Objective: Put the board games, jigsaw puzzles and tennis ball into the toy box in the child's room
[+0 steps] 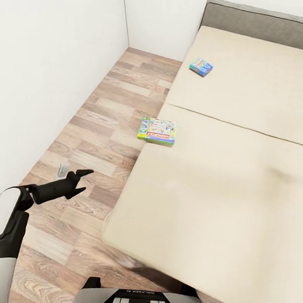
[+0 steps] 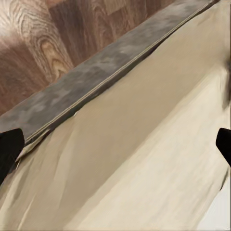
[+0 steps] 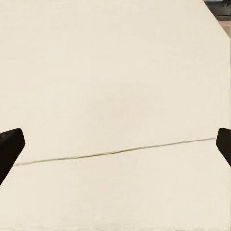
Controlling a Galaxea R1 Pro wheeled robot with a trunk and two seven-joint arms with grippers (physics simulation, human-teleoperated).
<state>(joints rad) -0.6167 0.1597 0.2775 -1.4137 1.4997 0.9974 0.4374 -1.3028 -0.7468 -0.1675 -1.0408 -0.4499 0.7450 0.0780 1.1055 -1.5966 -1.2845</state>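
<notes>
The big green-edged Monopoly box [image 1: 157,131] lies flat at the near-left edge of the bed [image 1: 240,186], just on the near side of the seam between the two mattress sections, one side hanging slightly over the floor [image 1: 104,120]. The smaller light-blue game box [image 1: 201,66] sits on the far section, well apart from the first and nearer the grey headboard [image 1: 266,24]. Both games are untouched on the mattress, so as far as these pictures go the collecting from the bed has not begun; the bin, the desk and the other toys are elsewhere, and how much has been done there cannot be judged. The left gripper [image 1: 81,180] is stretched forward and low over the floor beside the bed, short of the Monopoly box, its fingers spread in a wide fork with nothing between them; its wrist camera looks along the mattress side and the wood planks. In the right wrist view the dark fingertips [image 3: 10,144] stand at the two sides of the picture, so the right gripper [image 3: 115,144] is also wide and empty, hanging over bare mattress with the seam [image 3: 115,152] crossing below it. A reach to the nearer box looks like the likely next step.
</notes>
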